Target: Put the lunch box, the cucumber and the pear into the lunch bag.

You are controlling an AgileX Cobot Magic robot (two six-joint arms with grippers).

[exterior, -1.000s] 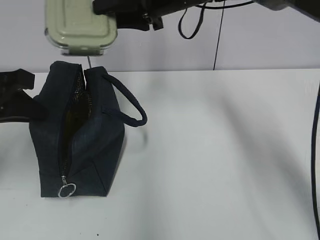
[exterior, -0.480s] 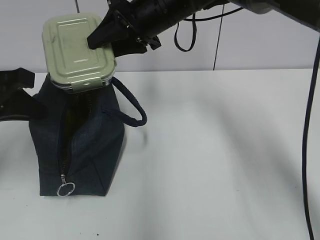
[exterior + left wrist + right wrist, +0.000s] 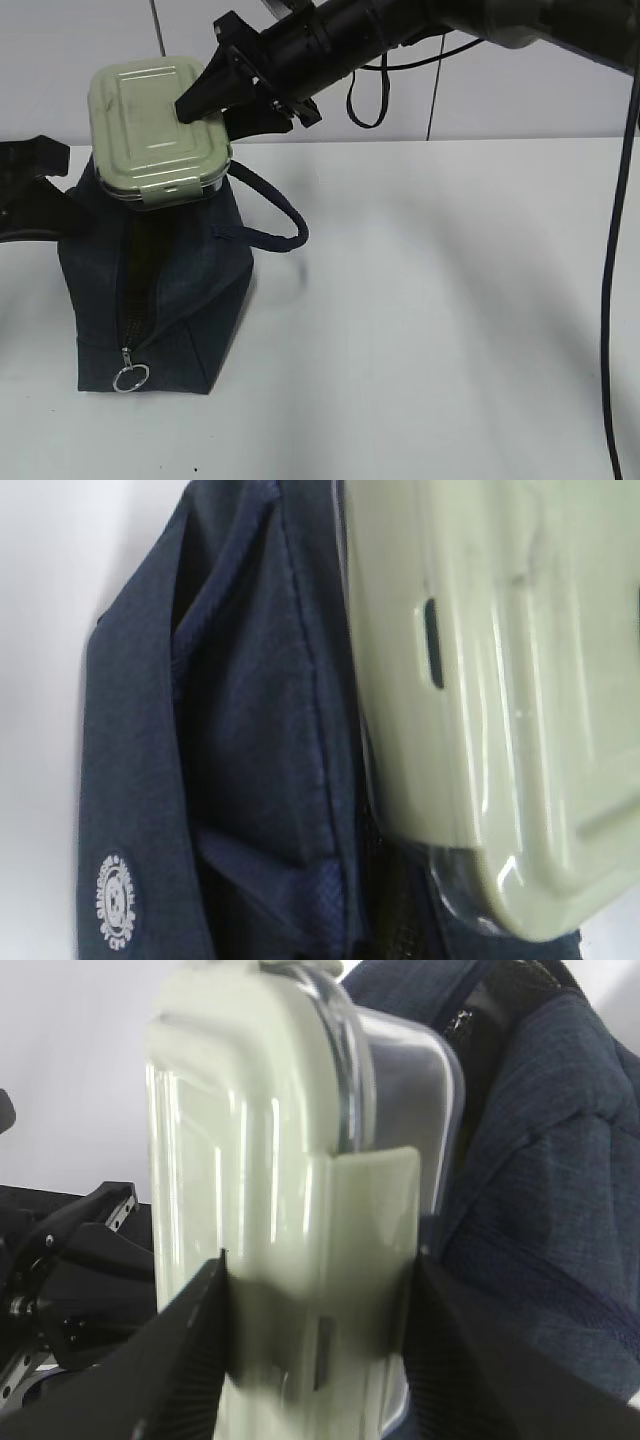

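the pale sage-green lidded clear lunch box is clamped in the right gripper, tilted at the mouth of the dark navy fabric lunch bag. the left gripper, closed, is seen at the bag's left side. the box should be lowered edge-first and aligned with the zipper opening.

the lunch box covered the top opening of the lunch bag, so nothing inside could be seen. the left gripper was cut off by the exterior view's left edge, its jaws still in sight. the lunch box's lower half was hidden behind the right gripper in the right wrist view, where the box looked blurred.
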